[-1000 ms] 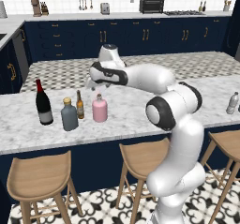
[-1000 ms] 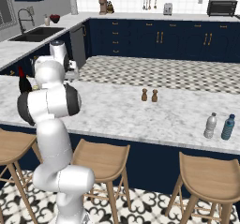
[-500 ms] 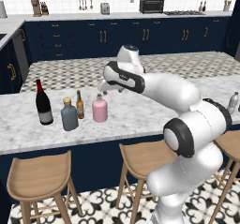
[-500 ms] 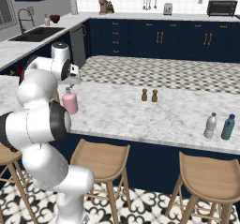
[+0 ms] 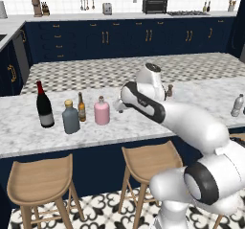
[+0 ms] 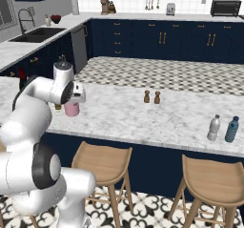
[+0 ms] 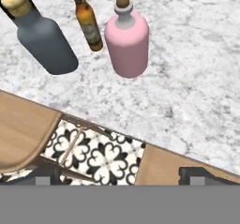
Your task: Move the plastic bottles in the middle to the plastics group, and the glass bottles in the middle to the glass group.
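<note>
Where seemingly open jaws point, pink bottle [image 7: 127, 42] ahead.

In the right base view the arm hides most of the pink bottle [image 6: 72, 109] (we see its base). In the hand view, the top edge cuts the amber bottle [image 7: 88, 25].

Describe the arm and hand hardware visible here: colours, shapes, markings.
Glossy white arm of rounded tubular links with dark grey joint rings and round end caps. The hand is a compact white block; in the hand view its two finger tips are small, dark and squared. No cables or markings visible.
</note>
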### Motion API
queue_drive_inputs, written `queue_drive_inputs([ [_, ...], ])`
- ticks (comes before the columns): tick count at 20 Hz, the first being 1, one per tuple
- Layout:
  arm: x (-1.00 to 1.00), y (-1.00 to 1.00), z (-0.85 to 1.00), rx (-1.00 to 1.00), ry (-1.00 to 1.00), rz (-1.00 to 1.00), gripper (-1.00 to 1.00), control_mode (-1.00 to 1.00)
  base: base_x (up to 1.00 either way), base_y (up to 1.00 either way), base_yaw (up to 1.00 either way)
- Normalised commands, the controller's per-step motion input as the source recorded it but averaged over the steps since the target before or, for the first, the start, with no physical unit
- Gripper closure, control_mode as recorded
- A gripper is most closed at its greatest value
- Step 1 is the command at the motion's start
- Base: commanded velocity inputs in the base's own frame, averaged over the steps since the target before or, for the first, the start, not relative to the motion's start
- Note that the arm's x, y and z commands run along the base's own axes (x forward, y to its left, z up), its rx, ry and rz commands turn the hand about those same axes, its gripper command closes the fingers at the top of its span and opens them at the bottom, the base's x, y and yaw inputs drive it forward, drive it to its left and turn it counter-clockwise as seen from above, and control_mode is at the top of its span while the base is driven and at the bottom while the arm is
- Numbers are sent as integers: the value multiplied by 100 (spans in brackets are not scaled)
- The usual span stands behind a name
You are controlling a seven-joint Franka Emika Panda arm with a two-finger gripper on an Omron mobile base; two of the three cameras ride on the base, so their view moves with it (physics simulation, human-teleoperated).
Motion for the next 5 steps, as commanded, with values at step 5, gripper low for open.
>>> queue_drive_inputs([
  [5, -100, -29, 69, 0, -8, 0, -100, -100, 0, 0, 0],
])
